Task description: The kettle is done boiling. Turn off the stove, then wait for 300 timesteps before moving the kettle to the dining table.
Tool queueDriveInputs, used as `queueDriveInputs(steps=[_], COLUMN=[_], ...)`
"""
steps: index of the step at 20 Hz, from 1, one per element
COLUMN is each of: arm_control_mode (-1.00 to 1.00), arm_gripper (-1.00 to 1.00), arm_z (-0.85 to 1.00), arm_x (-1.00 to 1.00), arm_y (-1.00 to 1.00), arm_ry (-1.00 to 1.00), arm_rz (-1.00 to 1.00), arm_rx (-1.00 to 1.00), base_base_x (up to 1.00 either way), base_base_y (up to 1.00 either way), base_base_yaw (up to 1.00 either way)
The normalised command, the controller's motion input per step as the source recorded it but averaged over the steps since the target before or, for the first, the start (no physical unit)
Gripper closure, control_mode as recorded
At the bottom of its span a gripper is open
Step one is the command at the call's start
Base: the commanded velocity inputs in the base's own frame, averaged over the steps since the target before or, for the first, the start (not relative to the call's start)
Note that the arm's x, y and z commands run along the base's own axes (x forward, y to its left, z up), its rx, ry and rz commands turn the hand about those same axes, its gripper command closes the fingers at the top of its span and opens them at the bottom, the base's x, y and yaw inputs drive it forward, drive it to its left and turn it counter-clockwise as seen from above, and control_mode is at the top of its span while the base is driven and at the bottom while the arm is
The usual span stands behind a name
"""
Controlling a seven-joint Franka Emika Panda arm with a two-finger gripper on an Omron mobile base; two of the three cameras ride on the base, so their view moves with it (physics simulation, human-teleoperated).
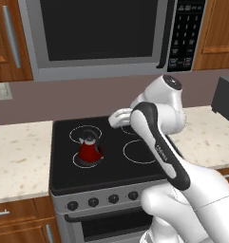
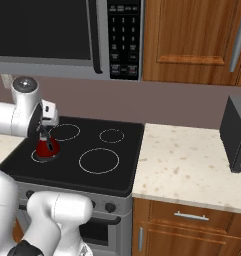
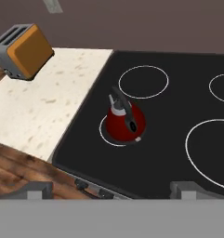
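I am hovering my gripper (image 3: 111, 188), jaws spread fully wide and holding nothing, above the black glass cooktop stove (image 1: 111, 168), where the one small red cone-shaped kettle (image 1: 89, 150) with its dark arched handle is sitting on the front-left of four white ring burners. I am judging the first step, switching the stove off, to be in hand, so my next move is calling for reaching down to the four dark round knobs (image 1: 93, 202) showing along the steel front, with one silver-and-orange toaster (image 3: 21, 50) sitting on the speckled worktop (image 3: 48, 104) beside.

A steel microwave (image 1: 99, 35) is seen mounted between wooden cabinets (image 2: 192, 40) against a dull mauve wall (image 1: 63, 97). Speckled beige counters (image 2: 187, 167) are laid either side, and a toaster (image 3: 23, 51) is set on the left one.
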Motion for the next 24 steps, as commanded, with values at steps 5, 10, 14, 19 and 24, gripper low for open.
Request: queueDriveInputs(steps=[5, 10, 14, 19, 24], arm_control_mode=[-1.0, -1.0, -1.0, -1.0, -1.0], arm_gripper=[-1.0, -1.0, -1.0, -1.0, -1.0], arm_z=[0.02, 0.01, 0.0, 0.0, 0.0], arm_x=[0.28, 0.29, 0.32, 0.32, 0.31], arm_y=[0.0, 0.0, 0.0, 0.0, 0.0], arm_ry=[0.03, 0.01, 0.0, 0.0, 0.0], arm_rz=[0.05, 0.04, 0.04, 0.04, 0.05], arm_rx=[-0.05, -0.04, -0.02, -0.02, -0.02], base_base_x=[0.0, 0.0, 0.0, 0.0, 0.0], base_base_y=[0.0, 0.0, 0.0, 0.0, 0.0], base_base_yaw=[0.0, 0.0, 0.0, 0.0, 0.0])
